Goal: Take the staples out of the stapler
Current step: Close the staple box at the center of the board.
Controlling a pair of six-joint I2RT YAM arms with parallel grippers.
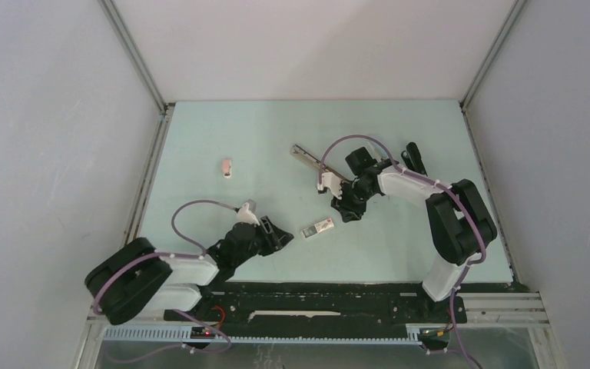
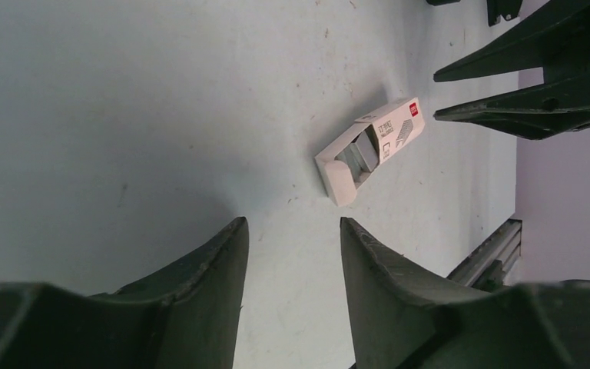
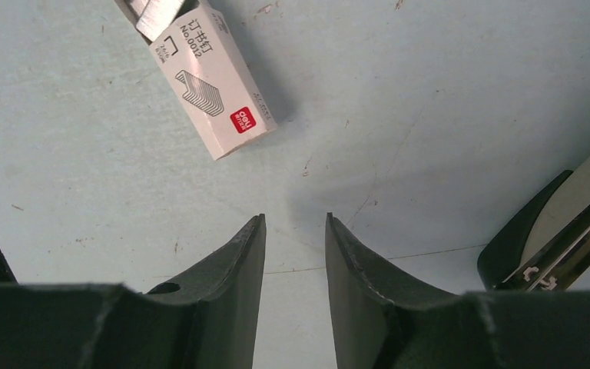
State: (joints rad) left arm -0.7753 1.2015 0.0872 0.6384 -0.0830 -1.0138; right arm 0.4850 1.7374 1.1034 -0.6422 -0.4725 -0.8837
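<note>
Only the overhead view takes in the whole pale green desk (image 1: 223, 123). A small pink stapler (image 1: 227, 167) lies well apart at the far left. A larger white-and-black stapler (image 1: 311, 159) is hinged open beside the right arm, its metal rail bare. Only the wrist views give detail of the small white cardboard staple box with a red logo (image 2: 399, 127). It lies flat between the arms with one end flap open. Silvery-grey staples (image 2: 365, 151) show inside that open end. Whether any strip sits in the stapler's rail cannot be told. The left end effector (image 2: 292, 227) is spread and empty, with the box ahead of it and apart. The right end effector (image 3: 295, 219) is narrowly parted and empty, over bare desk between box and stapler. Its dark fingers (image 2: 530, 111) cut into the upper right of the left wrist view.
</note>
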